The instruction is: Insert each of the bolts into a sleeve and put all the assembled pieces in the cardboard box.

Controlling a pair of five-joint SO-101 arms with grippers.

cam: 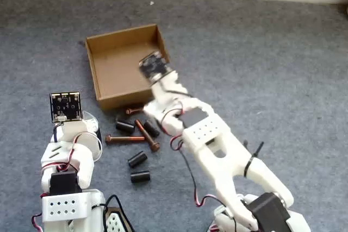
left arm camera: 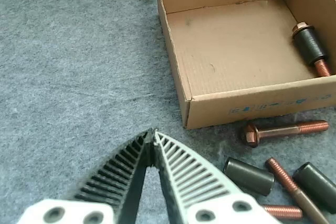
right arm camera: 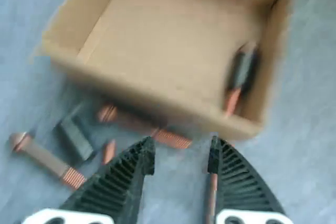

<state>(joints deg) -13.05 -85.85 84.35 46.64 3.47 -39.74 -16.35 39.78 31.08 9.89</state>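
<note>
R claw [right arm camera: 178,153] hangs open, fingers well apart, nothing clearly held. A copper shaft [right arm camera: 210,198] shows along one finger's inner side, prob another bolt; can't tell if it touches the finger or lies on the carpet [left arm camera: 79,51] below. L claw [left arm camera: 153,136] is shut, tips touching, empty, over bare carpet off to one side of the box [left arm camera: 252,106]. The box has one done piece [left arm camera: 310,45] lying by a side wall. Key relation: the nearest loose bolt [left arm camera: 286,129] lies on the carpet just outside the box's front wall, long axis approx parallel to that wall, head toward the L arm's side, thread toward the R's. In the high view the R arm reaches over the box's near corner, and in its wrist view the bolt's thread end sits just past its fingertips. The L claw is farther back, so R is the nearer arm. R's gap runs roughly along the shaft, not across it, so a wrist turn prob comes before closing. Sleeves [left arm camera: 249,176] & other bolts lie near, between the arms
</note>
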